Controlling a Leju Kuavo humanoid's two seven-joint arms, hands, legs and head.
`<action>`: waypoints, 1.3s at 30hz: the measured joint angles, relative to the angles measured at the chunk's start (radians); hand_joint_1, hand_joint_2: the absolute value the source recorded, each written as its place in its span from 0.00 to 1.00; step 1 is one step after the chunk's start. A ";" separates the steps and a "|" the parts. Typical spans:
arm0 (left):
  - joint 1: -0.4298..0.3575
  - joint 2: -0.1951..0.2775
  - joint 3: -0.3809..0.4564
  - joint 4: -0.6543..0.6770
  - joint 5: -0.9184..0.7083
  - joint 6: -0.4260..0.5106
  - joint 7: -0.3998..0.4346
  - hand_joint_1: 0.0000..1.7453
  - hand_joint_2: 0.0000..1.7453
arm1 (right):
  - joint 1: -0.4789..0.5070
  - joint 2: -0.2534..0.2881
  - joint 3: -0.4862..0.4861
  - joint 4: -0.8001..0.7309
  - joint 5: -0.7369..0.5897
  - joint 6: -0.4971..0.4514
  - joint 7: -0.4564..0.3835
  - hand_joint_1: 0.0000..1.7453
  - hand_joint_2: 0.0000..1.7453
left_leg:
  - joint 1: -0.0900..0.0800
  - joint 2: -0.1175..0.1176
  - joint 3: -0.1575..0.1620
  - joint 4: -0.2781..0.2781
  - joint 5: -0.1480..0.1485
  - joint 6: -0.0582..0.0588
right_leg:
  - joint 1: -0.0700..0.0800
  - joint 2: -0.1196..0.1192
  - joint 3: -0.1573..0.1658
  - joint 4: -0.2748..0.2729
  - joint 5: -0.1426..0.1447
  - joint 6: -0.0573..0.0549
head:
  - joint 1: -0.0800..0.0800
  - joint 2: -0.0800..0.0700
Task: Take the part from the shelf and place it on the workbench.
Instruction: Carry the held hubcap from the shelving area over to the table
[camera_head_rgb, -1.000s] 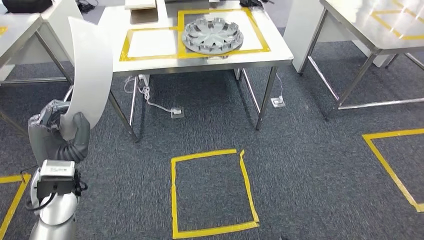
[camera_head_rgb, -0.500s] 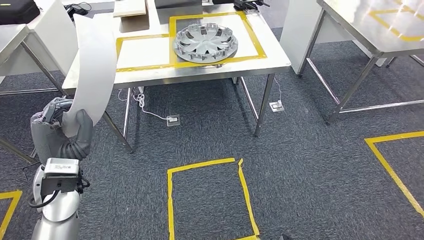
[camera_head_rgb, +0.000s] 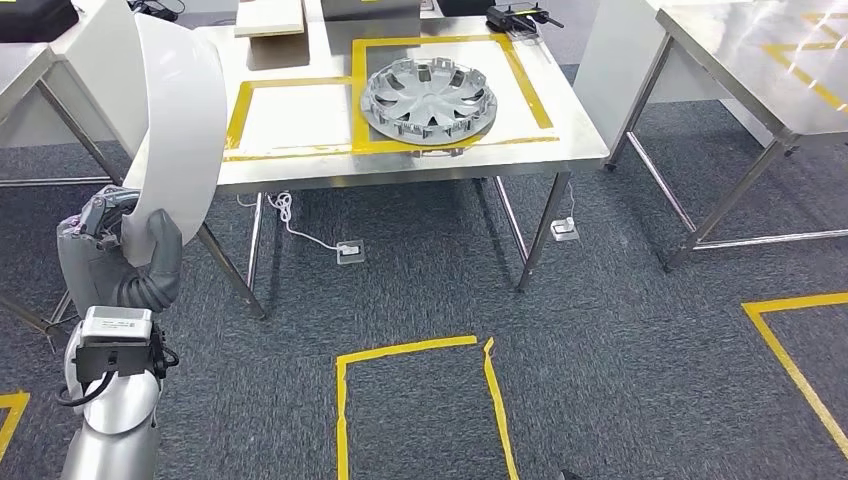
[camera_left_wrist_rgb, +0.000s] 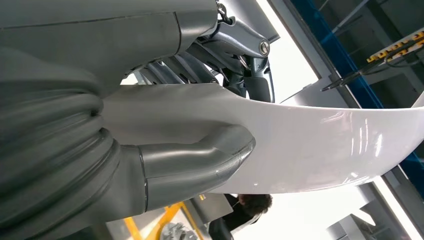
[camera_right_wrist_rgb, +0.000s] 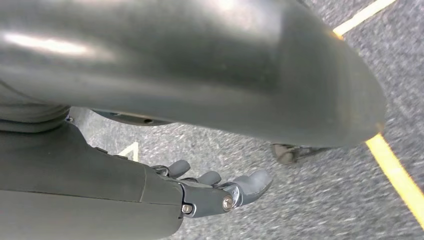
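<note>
Left hand (camera_head_rgb: 125, 255) grips the white curved panel (camera_head_rgb: 180, 120) at its lower end, thumb (camera_left_wrist_rgb: 200, 162) pressed on the glossy face, fingers (camera_left_wrist_rgb: 240, 75) behind. The panel stands upright, most of it above the grip. My read: light, stiff, slick, top-heavy, so it could pivot in the hand; a hold nearer mid-length would be steadier. Right hand (camera_right_wrist_rgb: 220, 192) hangs over the carpet, fingers loosely apart, holding nothing. Ahead, yellow floor tape (camera_head_rgb: 415, 400), then the workbench (camera_head_rgb: 400, 165). Its left taped box (camera_head_rgb: 290, 110) is bare; the silver hubcap (camera_head_rgb: 430, 98) fills the right one. Watch the bench edge and the hubcap on set-down.
</note>
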 joint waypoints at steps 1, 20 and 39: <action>-0.005 -0.001 0.000 0.004 0.003 0.000 0.001 1.00 1.00 | 0.001 0.000 -0.001 0.000 -0.001 0.000 0.000 0.00 0.00 | -0.001 -0.002 0.009 -0.001 -0.008 -0.005 | 0.003 0.000 0.007 -0.027 0.032 -0.005 | 0.000 0.000; -0.041 0.002 -0.004 0.017 -0.004 0.036 0.025 1.00 1.00 | -0.002 -0.002 -0.009 0.000 -0.005 0.012 -0.021 0.00 0.00 | 0.002 0.010 -0.148 -0.001 0.132 0.003 | -0.003 0.005 0.171 0.004 -0.085 0.004 | -0.001 0.000; -0.029 0.002 0.024 -0.023 -0.023 0.019 0.042 1.00 1.00 | -0.001 0.000 -0.011 0.000 0.005 0.015 -0.027 0.00 0.00 | -0.003 0.004 -0.129 0.236 -0.060 -0.036 | 0.003 0.004 0.101 -0.067 0.000 -0.046 | -0.007 0.000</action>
